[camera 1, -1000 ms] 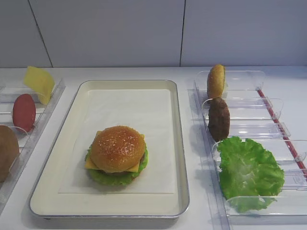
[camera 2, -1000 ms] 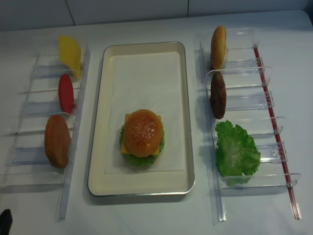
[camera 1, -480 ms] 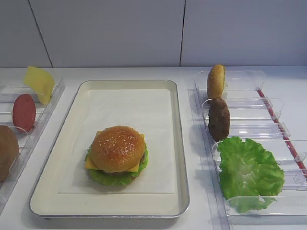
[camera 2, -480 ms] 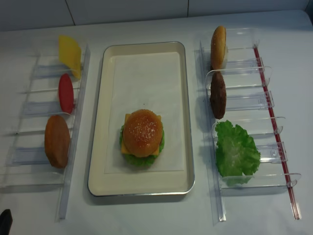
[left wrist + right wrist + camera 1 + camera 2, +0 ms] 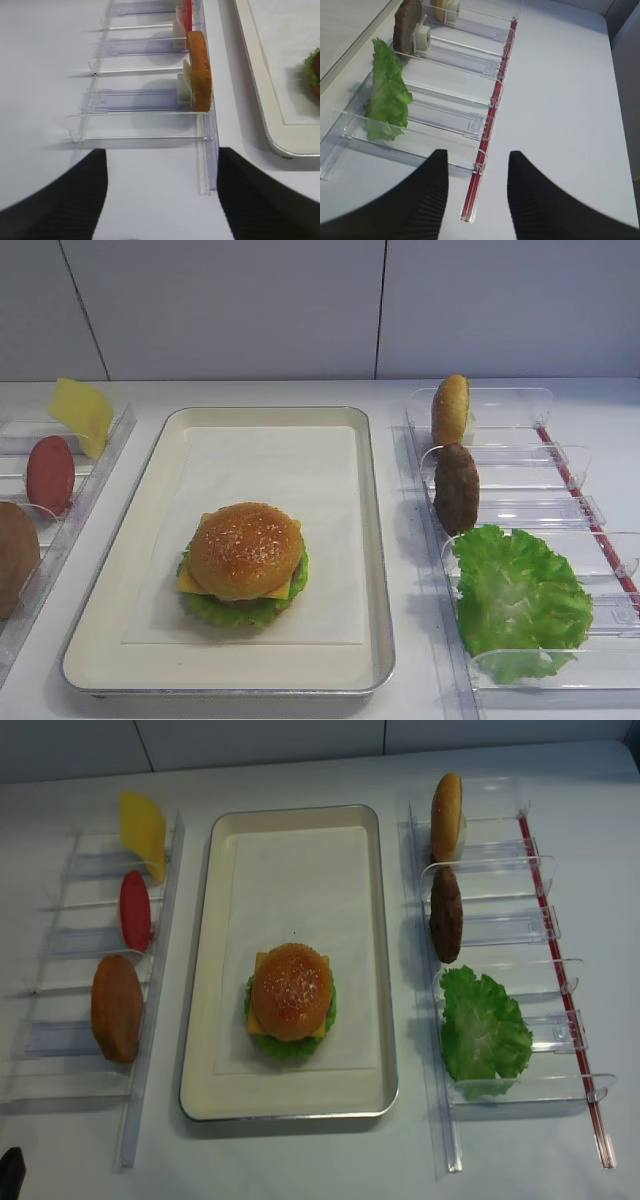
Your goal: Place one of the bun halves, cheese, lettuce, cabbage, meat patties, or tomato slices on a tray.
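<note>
A stacked burger stands on the paper-lined tray point(image 5: 375, 540) point(image 5: 383, 970), toward its near end. The sesame bun half point(image 5: 245, 548) point(image 5: 291, 990) tops it, with cheese point(image 5: 190, 582) and lettuce point(image 5: 235, 612) showing beneath. Neither gripper touches it. My right gripper point(image 5: 478, 156) hovers open and empty over the near end of the right rack's red strip point(image 5: 490, 130). My left gripper point(image 5: 162, 152) stands wide open and empty above the table, just short of the left rack. No arm shows in the front exterior view.
The right clear rack holds an upright bun half point(image 5: 450, 408), a meat patty point(image 5: 457, 488) point(image 5: 405, 27) and a lettuce leaf point(image 5: 520, 595) point(image 5: 387, 95). The left rack holds cheese point(image 5: 82, 412), a tomato slice point(image 5: 50, 473) and a tan bun half point(image 5: 199, 70) point(image 5: 117, 1008).
</note>
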`<move>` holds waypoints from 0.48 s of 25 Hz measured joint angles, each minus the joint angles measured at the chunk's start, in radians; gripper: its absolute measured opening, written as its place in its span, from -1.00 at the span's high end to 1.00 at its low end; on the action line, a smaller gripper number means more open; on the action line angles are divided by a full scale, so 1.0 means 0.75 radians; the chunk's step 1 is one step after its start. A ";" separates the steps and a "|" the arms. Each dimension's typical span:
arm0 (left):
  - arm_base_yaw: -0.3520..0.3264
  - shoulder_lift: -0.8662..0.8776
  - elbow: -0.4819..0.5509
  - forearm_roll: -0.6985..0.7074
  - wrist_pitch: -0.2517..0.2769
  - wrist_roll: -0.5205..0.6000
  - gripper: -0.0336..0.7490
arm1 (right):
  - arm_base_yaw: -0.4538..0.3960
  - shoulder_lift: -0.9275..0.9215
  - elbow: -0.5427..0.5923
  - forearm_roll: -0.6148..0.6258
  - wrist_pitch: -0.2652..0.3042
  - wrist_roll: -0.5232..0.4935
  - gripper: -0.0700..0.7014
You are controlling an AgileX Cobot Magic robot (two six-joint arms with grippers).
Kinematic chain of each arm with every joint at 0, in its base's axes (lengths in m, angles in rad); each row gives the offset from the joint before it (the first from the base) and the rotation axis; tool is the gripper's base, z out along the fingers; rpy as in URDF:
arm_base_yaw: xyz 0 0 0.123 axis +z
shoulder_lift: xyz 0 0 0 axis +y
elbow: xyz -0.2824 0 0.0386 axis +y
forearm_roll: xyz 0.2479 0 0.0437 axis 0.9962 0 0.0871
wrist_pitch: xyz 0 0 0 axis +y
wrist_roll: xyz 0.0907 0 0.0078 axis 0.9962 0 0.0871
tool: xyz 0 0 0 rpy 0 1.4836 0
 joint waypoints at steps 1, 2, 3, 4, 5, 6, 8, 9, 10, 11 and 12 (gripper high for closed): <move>0.000 0.000 0.000 0.000 0.000 0.000 -0.29 | 0.000 0.000 0.000 0.000 0.000 0.000 -0.05; 0.000 0.000 0.000 0.000 0.000 0.000 -0.29 | 0.000 0.000 0.000 0.000 0.000 0.000 -0.03; 0.000 0.000 0.000 0.000 0.000 0.000 -0.29 | 0.000 0.000 0.000 0.000 0.000 0.000 -0.02; 0.000 0.000 0.000 0.000 0.000 0.000 -0.29 | 0.000 0.000 0.000 0.000 0.000 0.000 0.00; 0.000 0.000 0.000 0.000 0.000 0.000 -0.30 | 0.000 0.000 0.000 0.000 0.000 0.000 0.00; 0.000 0.000 0.000 0.000 0.000 0.000 -0.29 | 0.000 0.000 0.000 0.000 0.000 0.000 0.01; 0.000 0.000 0.000 0.000 0.000 0.000 -0.29 | 0.000 0.000 0.000 0.000 0.000 0.000 0.02; 0.000 0.000 0.000 0.000 0.000 0.000 -0.29 | 0.000 0.000 0.000 0.000 0.000 0.000 0.02; 0.000 0.000 0.000 0.000 0.000 0.000 -0.30 | 0.000 0.000 0.000 0.000 0.000 0.000 0.02; 0.000 0.000 0.000 0.000 0.000 0.000 -0.29 | 0.000 0.000 0.000 0.000 0.000 0.000 0.02; 0.000 0.000 0.000 0.000 0.000 0.000 -0.29 | 0.000 0.000 0.000 0.000 0.000 0.000 0.02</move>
